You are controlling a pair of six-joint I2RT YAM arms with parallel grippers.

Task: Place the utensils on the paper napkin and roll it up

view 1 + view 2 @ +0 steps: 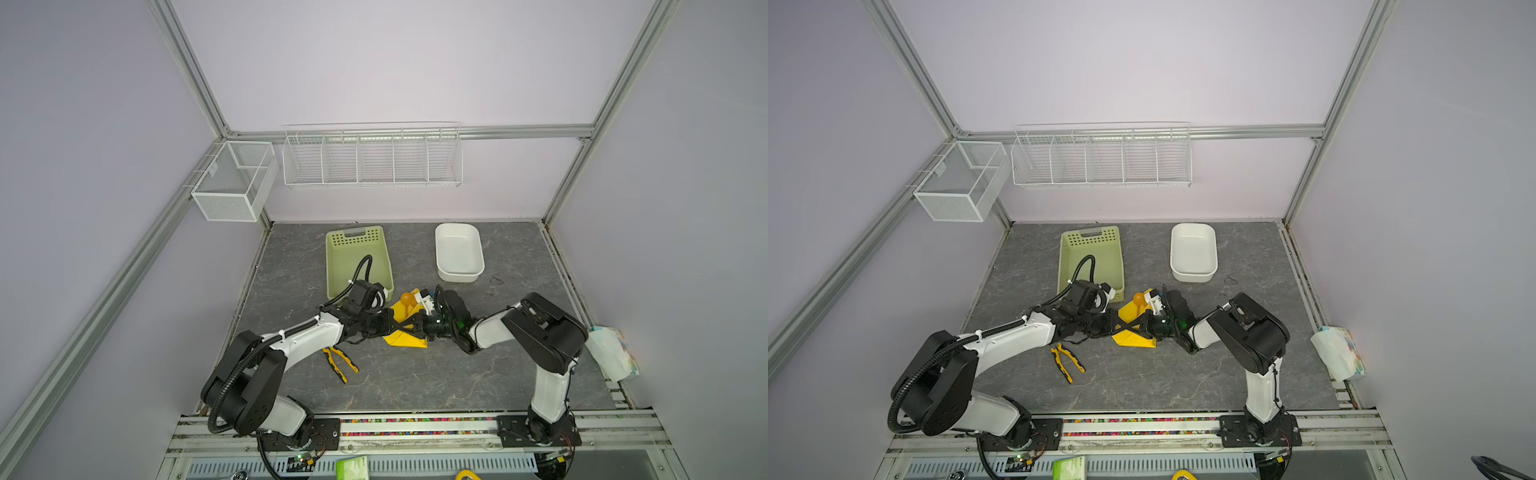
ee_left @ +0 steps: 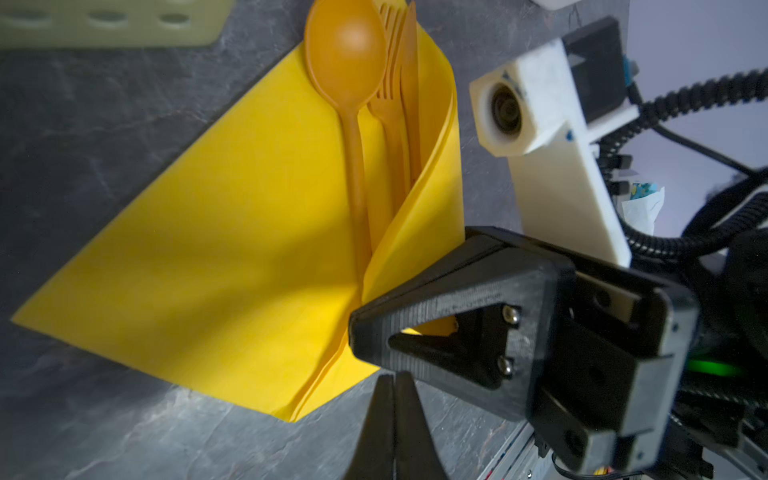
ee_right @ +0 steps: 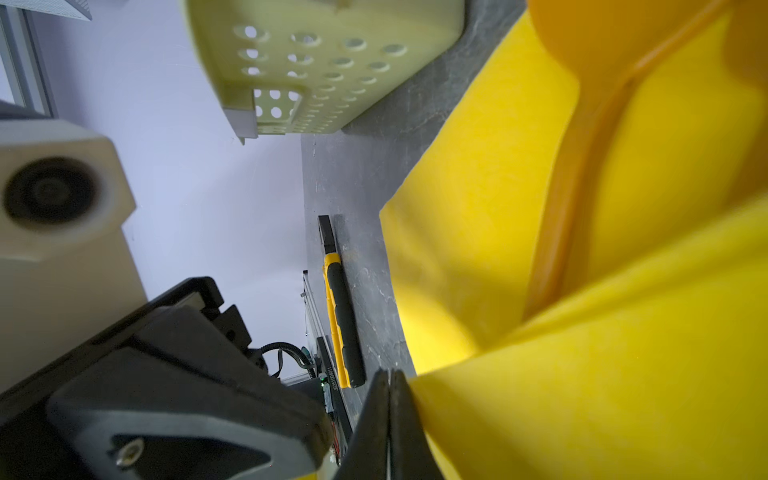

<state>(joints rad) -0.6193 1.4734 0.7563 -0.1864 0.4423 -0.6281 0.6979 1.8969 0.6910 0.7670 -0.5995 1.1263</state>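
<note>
The paper napkin (image 2: 208, 249) lay on the counter (image 1: 415, 382), just beside the near corner of the green basket (image 1: 353, 237). One side of it curled up over the utensils (image 2: 390, 137). These lay side by side on the sheet, with the spoon (image 2: 347, 50) outermost and its bowl overhanging the edge. The right end effector (image 3: 388, 372), jaws together, met the raised flap near the handles; whether it pinched any paper could not be told. The left end effector (image 2: 392, 376), also closed and empty, pointed at the napkin's corner from just beside it. Pliers (image 1: 340, 363) lay near the left arm. A white tub (image 1: 457, 249) stood well apart at the back.
</note>
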